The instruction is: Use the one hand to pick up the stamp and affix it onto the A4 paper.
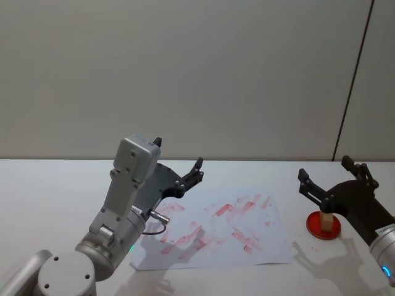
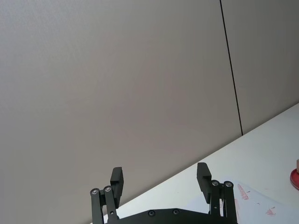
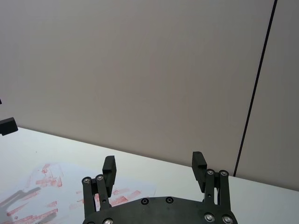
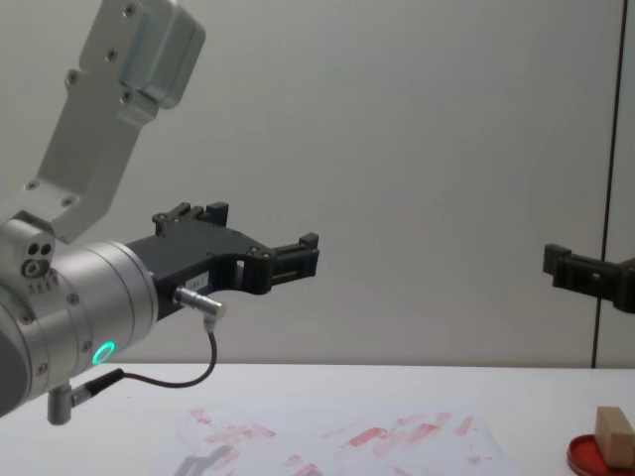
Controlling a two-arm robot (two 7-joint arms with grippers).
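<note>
Nothing is being gripped yet: the stamp [image 1: 325, 218] is standing on the ink pad [image 1: 315, 227], lower right, below the wide-open, empty right gripper [image 1: 326, 171]. The left gripper [image 1: 179, 152] is idling open, centre-left. Stamping on the A4 paper [image 1: 271, 243] is being awaited.

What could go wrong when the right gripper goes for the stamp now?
The right gripper hangs open above the small stamp standing on the red ink pad: an off-centre grasp may tip it. The left gripper hovers over the A4 paper, possibly crowding the stamping path.
</note>
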